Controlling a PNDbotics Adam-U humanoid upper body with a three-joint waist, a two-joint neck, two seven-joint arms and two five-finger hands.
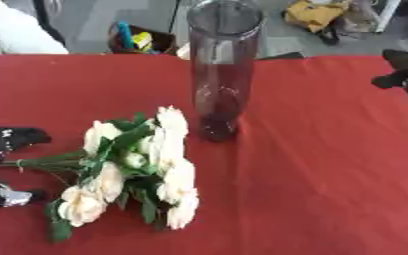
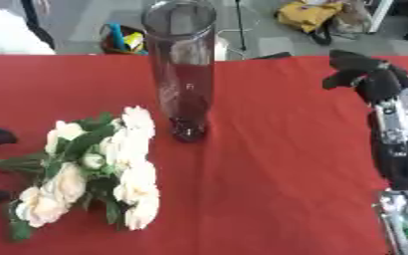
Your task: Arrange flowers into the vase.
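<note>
1. Centrally, a tall clear glass vase [image 1: 222, 69] stands upright on the red tablecloth [image 1: 321, 164], with no flowers in it.
2. Lower left of the vase, a bunch of cream flowers [image 1: 138, 169] with green leaves lies flat on the cloth, blooms nearest the vase's base and stems [image 1: 38, 162] pointing away to the left; bunch and vase are near but apart.
3. Further left of the vase, at the stem ends, the left hand [image 1: 7, 139] shows as dark fingers above and below the stems; whether they close on the stems I cannot tell.
4. Right of the vase, well apart, the right hand [image 2: 368, 74] hovers over the cloth, fingers partly curled and holding nothing.
5. Beyond the vase, past the table's far edge, a basket [image 1: 138, 42] of coloured items sits on the floor.
</note>
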